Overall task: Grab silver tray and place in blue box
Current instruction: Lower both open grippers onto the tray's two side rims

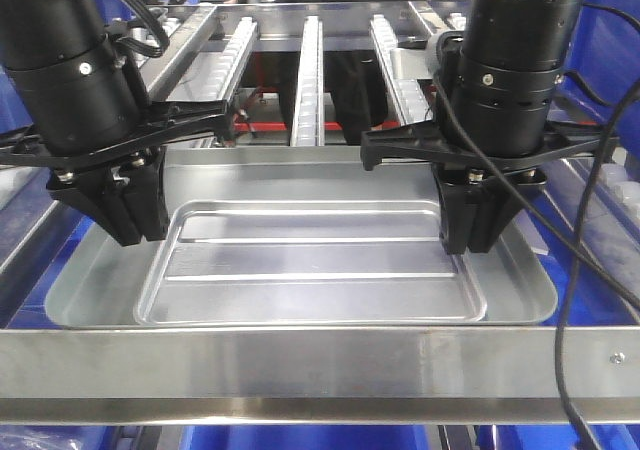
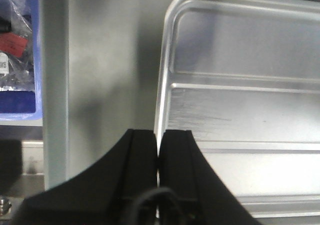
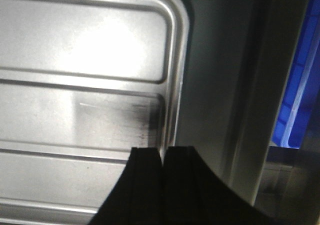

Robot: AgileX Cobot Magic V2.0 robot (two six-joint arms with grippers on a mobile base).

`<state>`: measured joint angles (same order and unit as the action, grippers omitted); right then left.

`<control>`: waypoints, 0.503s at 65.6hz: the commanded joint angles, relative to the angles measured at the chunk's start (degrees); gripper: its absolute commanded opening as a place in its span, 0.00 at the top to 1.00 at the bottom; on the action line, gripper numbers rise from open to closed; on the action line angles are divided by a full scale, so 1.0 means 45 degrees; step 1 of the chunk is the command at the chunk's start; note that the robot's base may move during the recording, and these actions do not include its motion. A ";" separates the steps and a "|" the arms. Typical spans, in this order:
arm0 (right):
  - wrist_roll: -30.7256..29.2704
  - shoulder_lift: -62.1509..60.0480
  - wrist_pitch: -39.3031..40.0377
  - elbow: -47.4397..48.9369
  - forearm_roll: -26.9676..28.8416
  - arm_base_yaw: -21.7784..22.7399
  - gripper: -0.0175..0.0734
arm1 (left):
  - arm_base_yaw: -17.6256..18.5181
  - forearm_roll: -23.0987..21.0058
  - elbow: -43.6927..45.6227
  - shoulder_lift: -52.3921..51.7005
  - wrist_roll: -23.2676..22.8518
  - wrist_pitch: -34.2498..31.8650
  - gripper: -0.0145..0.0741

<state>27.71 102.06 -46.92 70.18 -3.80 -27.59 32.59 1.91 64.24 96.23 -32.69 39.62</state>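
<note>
Dull silver metal fills the middle of the front view: the silver tray lies wide and nearly level, just behind an aluminium crossbar. Its sunken centre panel and two long ridges face up. Bright blue plastic of the blue box shows below the crossbar and past the tray's left and right ends. Whether the tray rests inside the box or hangs above it cannot be told.

The left gripper stands on the tray's left side, at the edge of the sunken panel. In the left wrist view its two black fingers are pressed almost together. Only a thin bright slit parts them, and the panel's raised edge runs straight into it. The left gripper therefore looks pinched on the tray.

The right gripper stands likewise on the tray's right side. In the right wrist view the right gripper is closed on the bead that rounds the panel's corner on the tray. A ribbed blue wall shows beyond a metal rail there.

Behind the tray, three roller tracks run away from the camera. A black cable hangs down on the right. At the left wrist view's edge, a blue bin holds plastic bags.
</note>
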 commanded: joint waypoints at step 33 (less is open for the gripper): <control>-0.0119 -0.1328 0.1684 -0.0534 -0.0088 0.0027 0.66 | 0.0032 -0.0303 0.0390 -0.0486 0.0776 -0.0554 0.84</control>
<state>27.71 99.17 -41.25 66.57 -3.68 -27.59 32.59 1.04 64.24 96.23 -29.35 38.92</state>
